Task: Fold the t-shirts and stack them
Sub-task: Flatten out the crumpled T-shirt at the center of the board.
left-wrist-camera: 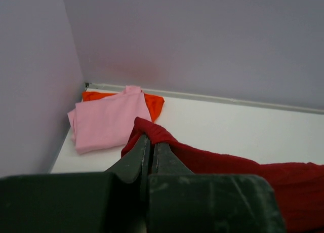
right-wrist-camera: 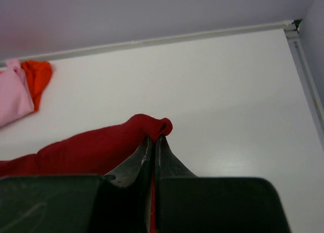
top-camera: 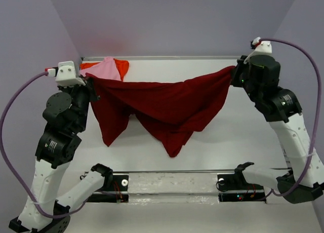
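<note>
A dark crimson t-shirt (top-camera: 162,104) hangs stretched between my two grippers above the table, its middle sagging in points toward the near edge. My left gripper (top-camera: 91,80) is shut on its left corner (left-wrist-camera: 152,131). My right gripper (top-camera: 234,73) is shut on its right corner (right-wrist-camera: 152,127). At the back left corner a folded light pink t-shirt (top-camera: 104,69) lies on top of a folded orange-red t-shirt (top-camera: 121,67); the same pink t-shirt (left-wrist-camera: 109,121) and orange-red t-shirt (left-wrist-camera: 154,104) show in the left wrist view.
The white table (top-camera: 253,121) is walled by lilac panels at the back and both sides. A metal rail (top-camera: 172,171) with the arm bases runs along the near edge. The right back corner of the table (right-wrist-camera: 296,28) shows in the right wrist view.
</note>
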`<action>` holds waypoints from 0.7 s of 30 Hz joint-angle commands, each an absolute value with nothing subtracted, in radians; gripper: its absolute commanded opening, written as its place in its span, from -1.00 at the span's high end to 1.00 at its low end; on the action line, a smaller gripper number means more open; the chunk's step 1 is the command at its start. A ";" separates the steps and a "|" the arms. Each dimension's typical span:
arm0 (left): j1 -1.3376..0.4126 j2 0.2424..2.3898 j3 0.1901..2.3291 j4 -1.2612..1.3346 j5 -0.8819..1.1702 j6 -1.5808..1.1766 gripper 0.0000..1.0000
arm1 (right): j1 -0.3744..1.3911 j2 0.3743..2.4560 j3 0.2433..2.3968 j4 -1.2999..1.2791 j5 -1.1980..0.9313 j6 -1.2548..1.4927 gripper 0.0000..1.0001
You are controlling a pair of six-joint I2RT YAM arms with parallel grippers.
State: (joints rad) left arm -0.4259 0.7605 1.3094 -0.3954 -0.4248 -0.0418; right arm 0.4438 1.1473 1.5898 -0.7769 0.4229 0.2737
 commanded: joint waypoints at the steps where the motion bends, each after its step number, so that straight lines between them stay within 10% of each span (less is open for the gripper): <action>1: -0.430 0.752 1.440 -0.439 -0.367 -0.028 1.00 | 0.440 1.095 1.767 -0.865 0.425 0.242 1.00; 21: -0.443 0.626 1.672 -0.463 -0.219 -0.086 1.00 | 0.440 1.101 2.308 -0.930 0.362 0.152 1.00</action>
